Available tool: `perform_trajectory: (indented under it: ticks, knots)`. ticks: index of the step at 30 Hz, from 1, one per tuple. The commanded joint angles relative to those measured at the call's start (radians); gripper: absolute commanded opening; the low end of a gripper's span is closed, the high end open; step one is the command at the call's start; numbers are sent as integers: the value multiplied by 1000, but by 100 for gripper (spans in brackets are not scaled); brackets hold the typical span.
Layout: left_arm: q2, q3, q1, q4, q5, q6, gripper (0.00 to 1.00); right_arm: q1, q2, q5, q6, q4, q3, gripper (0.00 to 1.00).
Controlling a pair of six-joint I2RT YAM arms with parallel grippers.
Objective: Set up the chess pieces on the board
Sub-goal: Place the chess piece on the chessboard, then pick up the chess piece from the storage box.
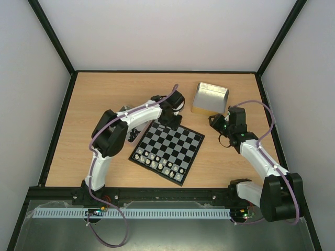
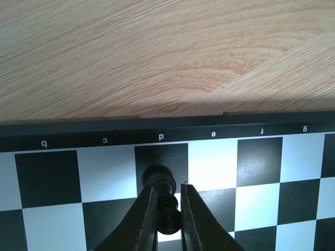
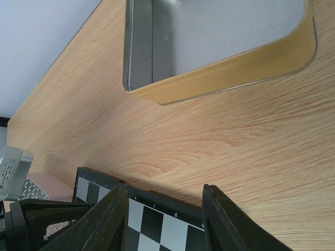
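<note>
Pale pieces [image 1: 159,163] crowd the board's [image 1: 176,140] near rows; its middle squares stand free

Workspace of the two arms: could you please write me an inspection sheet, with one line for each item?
Surface: wooden table, no spill or damage seen.
Job's things: board lies at an angle to the table edge; pale pieces stand on its near rows; one black piece is at the dark square under letter d.
Clutter: open metal tray beyond the board, appears empty.
Grippers: left gripper shut on the black piece; right gripper open, holding nothing, over the table by the board's edge.
Cables: purple cables run along both arms.
Surroundings: pale walls and black frame; open box of black pieces left of the board.
</note>
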Motion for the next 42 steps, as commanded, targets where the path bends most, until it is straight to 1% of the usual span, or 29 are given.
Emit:
perform_trajectory:
  ticks: [1, 5, 7, 9, 11, 14, 15, 17, 20, 23, 25, 30, 33, 35, 38, 42]
  knots:
    - [60, 15, -11, -14, 10, 6, 9, -1, -2, 17, -4, 15, -10, 39]
    - [71, 27, -11, -9, -5, 0, 10, -2, -6, 18, -5, 10, -13, 39]
    - [77, 32, -11, -12, -9, -2, 13, -1, -9, 19, -5, 9, -14, 39]
    - [76, 37, -10, -19, -29, -5, 22, 0, -13, 18, -4, 7, -12, 39]
    - [65, 44, -7, -27, -41, -6, 34, -1, -20, 17, -5, 2, -13, 39]
    - [21, 61, 0, -35, -27, -1, 45, -1, -32, 17, -3, -3, -10, 39]
    - [-3, 64, 3, -32, -23, -1, 50, 0, -34, 17, -4, -6, -8, 39]
    - [-54, 66, 17, -23, -28, -8, 55, 0, -39, 18, -5, -11, -4, 40]
    - [-144, 40, 50, -2, -43, -30, 58, -1, -44, 10, -3, -15, -2, 40]
    - [-246, -46, 92, 44, -70, -61, 59, -1, -50, 2, 2, -14, -3, 41]
    - [-311, -123, 131, 69, -111, -88, 59, 0, -49, 1, 3, -11, -3, 41]
    - [-461, -355, 231, 122, -163, -149, 56, 0, -29, -1, 1, 0, 4, 41]
    - [-525, -464, 293, 134, -169, -165, 50, 1, -3, -7, 1, 11, 10, 41]
    - [-552, -520, 326, 140, -140, -165, 46, 0, 17, -9, 3, 21, 14, 41]
    - [-557, -569, 362, 125, -119, -164, 40, 4, 43, -12, 3, 29, 20, 41]
    - [-541, -603, 410, 130, -138, -170, 31, 14, 68, -13, 7, 41, 23, 40]
